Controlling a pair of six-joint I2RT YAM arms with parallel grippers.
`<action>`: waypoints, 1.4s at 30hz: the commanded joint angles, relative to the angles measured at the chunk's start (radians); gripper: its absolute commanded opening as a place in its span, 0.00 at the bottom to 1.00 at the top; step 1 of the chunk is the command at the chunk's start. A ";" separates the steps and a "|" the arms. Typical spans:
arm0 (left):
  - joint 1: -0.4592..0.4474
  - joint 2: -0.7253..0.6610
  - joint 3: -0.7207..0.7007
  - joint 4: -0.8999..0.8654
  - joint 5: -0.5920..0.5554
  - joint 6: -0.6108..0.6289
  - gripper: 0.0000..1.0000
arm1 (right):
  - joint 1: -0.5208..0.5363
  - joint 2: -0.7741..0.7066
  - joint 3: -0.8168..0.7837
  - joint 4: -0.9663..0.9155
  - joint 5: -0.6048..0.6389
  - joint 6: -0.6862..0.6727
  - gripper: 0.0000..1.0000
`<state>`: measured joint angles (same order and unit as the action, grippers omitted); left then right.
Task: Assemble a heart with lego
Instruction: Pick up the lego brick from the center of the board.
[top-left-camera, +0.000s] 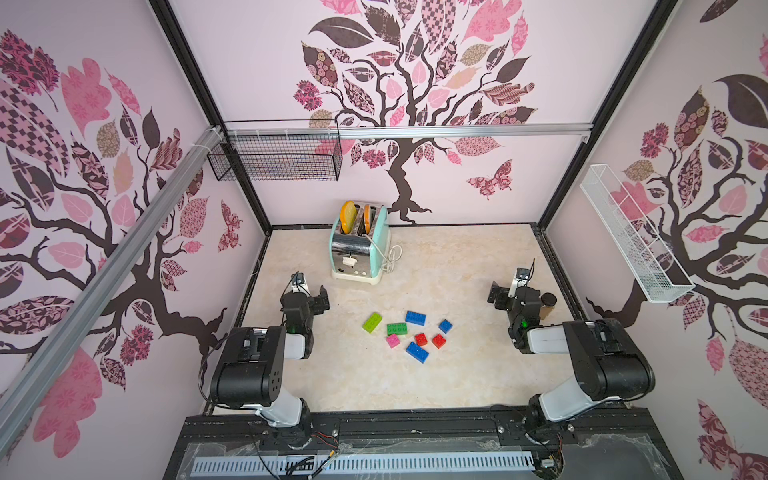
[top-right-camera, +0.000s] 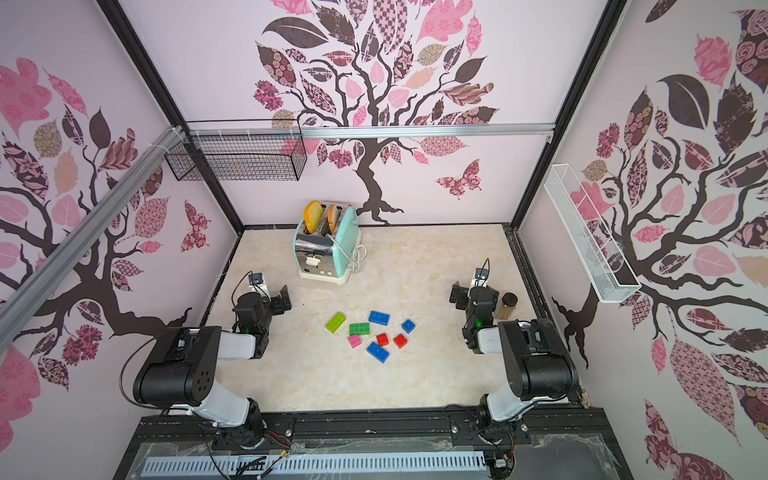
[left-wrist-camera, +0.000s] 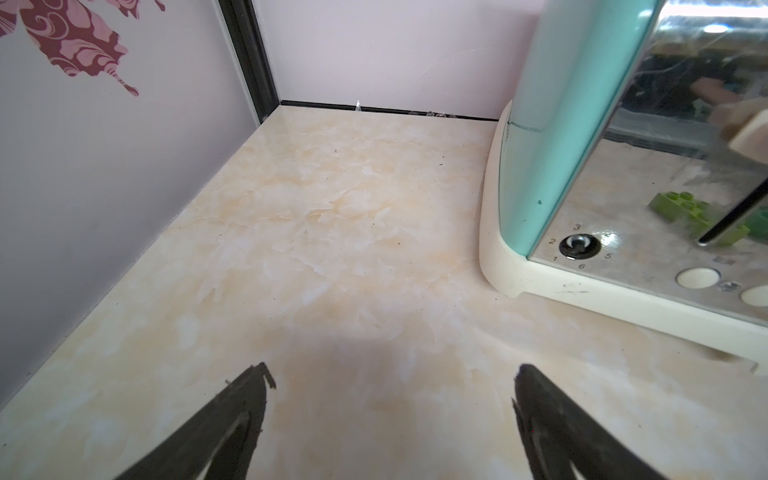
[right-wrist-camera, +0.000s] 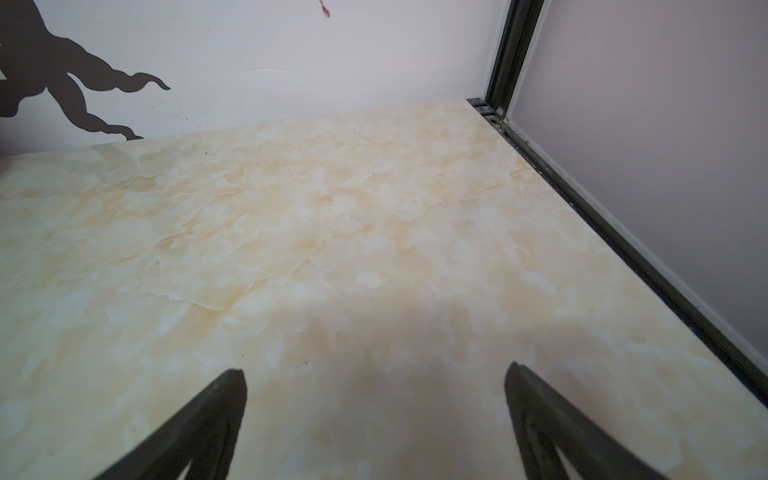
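My left gripper (left-wrist-camera: 392, 374) and right gripper (right-wrist-camera: 374, 370) both gape, empty, over bare table (right-wrist-camera: 332, 249). Between them lies the lego (top-left-camera: 397, 329), loose: three blue, two red, one lime, one green, one pink. They crowd, so wide jaws may shove neighbours; swinging in could topple the jar (top-left-camera: 547, 305) beside the right gripper
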<state>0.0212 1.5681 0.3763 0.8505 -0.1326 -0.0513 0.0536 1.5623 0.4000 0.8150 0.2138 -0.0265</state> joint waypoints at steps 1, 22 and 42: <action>-0.001 -0.021 0.021 0.000 0.031 0.022 0.94 | -0.007 -0.005 0.032 -0.011 -0.016 -0.005 0.99; -0.382 -0.484 0.413 -1.181 -0.566 -0.548 0.97 | -0.007 -0.033 0.044 -0.056 -0.094 -0.035 1.00; -0.483 -0.816 0.253 -1.416 -0.295 -0.633 0.97 | 0.602 -0.021 0.570 -1.052 -0.301 -0.231 0.99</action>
<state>-0.4583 0.7723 0.6315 -0.5171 -0.4416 -0.6586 0.5823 1.5021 0.9295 -0.0589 -0.0547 -0.2008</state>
